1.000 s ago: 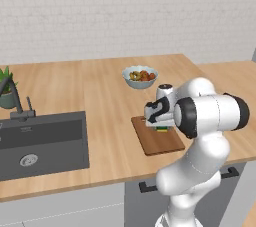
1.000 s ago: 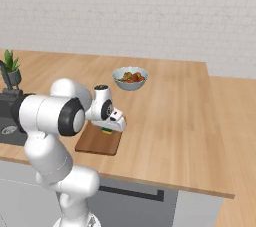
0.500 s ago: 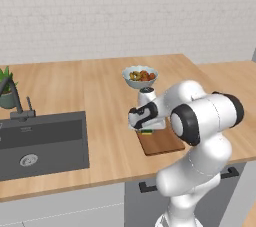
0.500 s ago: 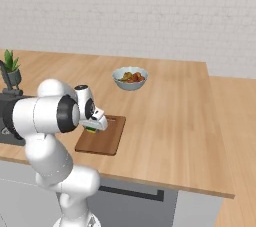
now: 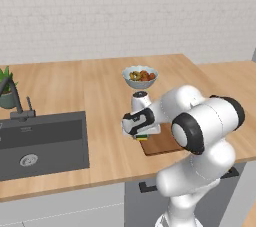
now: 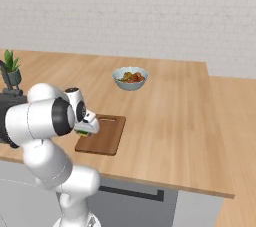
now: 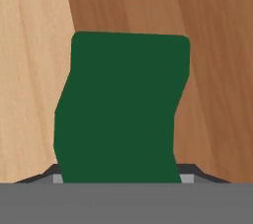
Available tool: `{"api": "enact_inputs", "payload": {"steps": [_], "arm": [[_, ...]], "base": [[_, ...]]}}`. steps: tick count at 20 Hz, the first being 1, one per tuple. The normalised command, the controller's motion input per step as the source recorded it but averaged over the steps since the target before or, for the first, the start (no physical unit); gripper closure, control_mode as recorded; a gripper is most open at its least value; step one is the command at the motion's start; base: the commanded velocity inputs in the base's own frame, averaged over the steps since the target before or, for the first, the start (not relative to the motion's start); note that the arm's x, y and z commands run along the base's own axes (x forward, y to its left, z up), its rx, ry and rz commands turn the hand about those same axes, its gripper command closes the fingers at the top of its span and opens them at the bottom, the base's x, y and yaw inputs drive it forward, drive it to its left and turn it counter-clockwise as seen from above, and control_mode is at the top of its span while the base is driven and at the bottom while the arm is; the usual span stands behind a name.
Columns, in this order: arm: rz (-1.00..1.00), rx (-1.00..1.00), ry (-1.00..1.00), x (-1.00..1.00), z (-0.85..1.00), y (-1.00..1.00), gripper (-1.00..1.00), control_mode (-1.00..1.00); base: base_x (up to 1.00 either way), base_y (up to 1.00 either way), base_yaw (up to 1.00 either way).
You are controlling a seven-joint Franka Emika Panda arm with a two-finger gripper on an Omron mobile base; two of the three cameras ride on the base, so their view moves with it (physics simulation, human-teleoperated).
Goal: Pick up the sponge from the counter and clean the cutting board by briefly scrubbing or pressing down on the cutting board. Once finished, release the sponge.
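Note:
The green-topped sponge [image 5: 142, 136] sits between the fingers of my gripper [image 5: 141, 134], which is shut on it. It hangs low over the left edge of the dark reddish-brown cutting board [image 5: 163, 144], whose right part is hidden behind my arm. In the right base view the sponge [image 6: 83, 132] is at the near left end of the cutting board [image 6: 106, 138]. In the hand view the sponge [image 7: 121, 109] covers the middle, with the cutting board [image 7: 212, 70] on one side and the light counter [image 7: 29, 70] on the other. Whether the sponge touches the board I cannot tell.
A bowl of fruit [image 5: 140, 76] stands on the counter [image 5: 75, 86] behind the board. The dark sink [image 5: 40, 143] with its faucet lies to the left, a potted plant [image 5: 6, 88] beyond it. The counter's front edge runs just below the board.
My hand has carried the sponge leftwards across the cutting board, from its middle to its left edge. The board and bowl have stayed put.

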Motion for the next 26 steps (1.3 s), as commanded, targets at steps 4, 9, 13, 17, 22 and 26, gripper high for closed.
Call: {"api": "enact_inputs", "payload": {"steps": [4,9,13,17,22,26], "arm": [[0.0,0.0,0.0,-0.5,-0.26,-0.03,1.0,-1.0],[0.0,0.0,0.03,-0.07,-0.25,-0.21,1.0,-1.0],[0.0,0.0,0.04,0.0,-0.15,-0.61,1.0,-1.0],[0.0,0.0,0.06,0.0,-0.12,-0.8,1.0,-1.0],[0.0,0.0,0.03,0.0,-0.05,-0.83,1.0,-1.0],[0.0,0.0,0.01,0.0,-0.04,-0.71,1.0,-1.0]], "base": [[0.0,0.0,0.0],[0.0,0.0,0.0],[0.0,0.0,0.0],[0.0,0.0,0.0],[0.0,0.0,0.0],[0.0,0.0,0.0]]}}
